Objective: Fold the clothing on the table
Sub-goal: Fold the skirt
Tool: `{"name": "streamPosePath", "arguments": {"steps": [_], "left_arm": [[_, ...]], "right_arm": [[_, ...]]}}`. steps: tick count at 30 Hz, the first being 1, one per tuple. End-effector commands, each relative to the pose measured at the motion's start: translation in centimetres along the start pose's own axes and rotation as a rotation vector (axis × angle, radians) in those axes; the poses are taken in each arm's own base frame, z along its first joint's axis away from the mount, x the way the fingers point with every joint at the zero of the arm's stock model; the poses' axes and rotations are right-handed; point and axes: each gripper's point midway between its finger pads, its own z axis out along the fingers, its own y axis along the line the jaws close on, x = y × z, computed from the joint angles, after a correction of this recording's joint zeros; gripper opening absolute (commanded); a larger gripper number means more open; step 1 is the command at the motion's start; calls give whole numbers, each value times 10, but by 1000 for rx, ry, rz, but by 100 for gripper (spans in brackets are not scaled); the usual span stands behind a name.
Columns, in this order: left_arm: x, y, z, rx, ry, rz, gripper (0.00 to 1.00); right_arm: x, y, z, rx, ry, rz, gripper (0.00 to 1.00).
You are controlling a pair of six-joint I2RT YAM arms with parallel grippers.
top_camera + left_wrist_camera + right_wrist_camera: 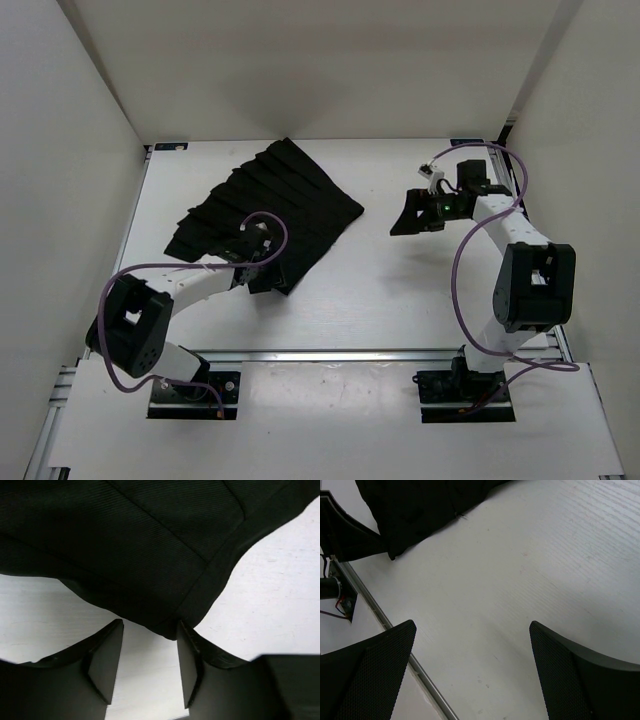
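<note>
Clothing [270,205]: black, pleated, spread cornerwise on the left-centre of the table [380,300], pleats running far-left to near-right.

Left gripper [150,626]: at the near corner, jaws half parted, hem tip lying straight ahead at the fingertips, nothing clamped. Clearly the nearer arm.

Right gripper [472,630]: spread wide, empty, over bare table well to the right.

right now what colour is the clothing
The clothing is plain black, clearest in the top view.

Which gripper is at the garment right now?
The left gripper, at the clothing's near corner; the right gripper hangs open over bare table, apart from it.
</note>
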Motion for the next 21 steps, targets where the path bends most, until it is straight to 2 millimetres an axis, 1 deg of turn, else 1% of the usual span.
{"name": "streamPosePath", "arguments": {"steps": [1,3,5,6,7,8,11,13,14,15,16,17,18,19,20,21], "left_arm": [[-13,7,2,-7,-49,-22,56],[-12,9,5,-8,-44,-32,51],[-13,11,7,-5,-48,-54,39],[-13,10,9,2,-52,-49,26],[-11,12,10,0,-46,-65,17],[-12,12,11,5,-50,-74,0],[-6,18,9,-24,-36,-54,0],[0,31,0,-88,-20,-17,0],[2,37,-3,-110,-6,-6,0],[1,44,-11,-143,-8,-11,0],[5,51,-21,-165,-1,-15,0],[7,61,-26,-184,3,-35,0],[7,62,-39,-176,-9,-59,0],[11,70,-49,-170,-12,-95,0],[9,75,-58,-147,-42,-133,0],[9,78,-62,-135,-52,-159,0]], "right_arm": [[-15,6,-11,-8,-26,-47,99],[-15,5,-15,-2,-26,-37,99],[-14,6,-16,1,-19,-36,99],[-14,5,-18,3,-21,-35,99],[-13,4,-18,5,-18,-31,99],[-12,4,-18,7,-16,-30,100],[-12,3,-18,13,-16,-39,99],[-8,7,-16,9,-1,-54,100],[-7,3,-16,26,5,-75,100],[-1,-1,-10,45,32,-110,99],[-3,3,-8,50,38,-154,99],[-3,0,-4,77,51,-186,99],[-6,-2,-2,82,44,-180,99],[-10,6,0,34,31,-154,99],[-13,9,2,-5,27,-120,99],[-19,17,5,-68,12,-81,99]]}}
